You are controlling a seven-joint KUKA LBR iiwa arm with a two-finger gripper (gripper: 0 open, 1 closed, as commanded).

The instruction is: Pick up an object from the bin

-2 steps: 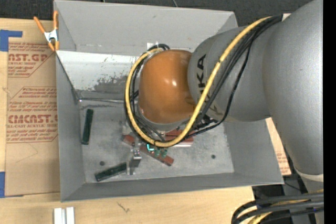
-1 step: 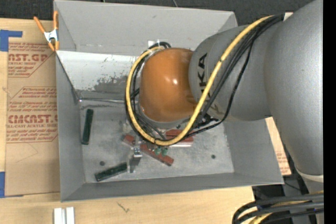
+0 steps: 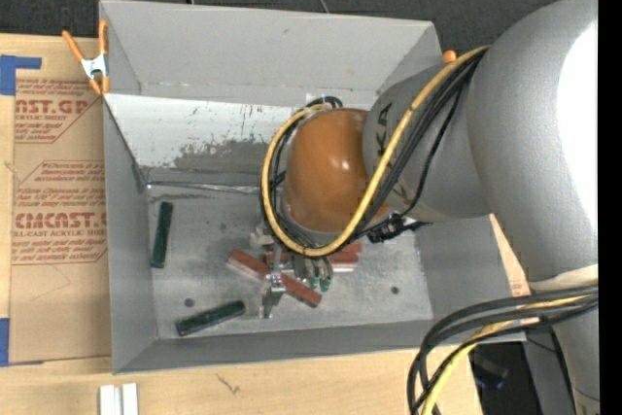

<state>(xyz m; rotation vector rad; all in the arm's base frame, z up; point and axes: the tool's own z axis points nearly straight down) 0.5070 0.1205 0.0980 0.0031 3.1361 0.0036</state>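
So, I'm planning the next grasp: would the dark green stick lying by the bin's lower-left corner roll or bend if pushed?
The dark green stick looks straight and thin, so probably stiff and light. Its slim shape may roll or skid on the smooth grey metal bin floor if nudged sideways.

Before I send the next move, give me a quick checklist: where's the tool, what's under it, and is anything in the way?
1. Tool down near the floor of the bin: ok.
2. Something to pick within reach: red pieces heaped right at the tool: ok.
3. Tool has hold of a piece: cannot tell.
4. Left green stick apart from the tool: ok.
5. Lower green stick apart from the tool: ok.
6. Tool away from the bin walls: ok.
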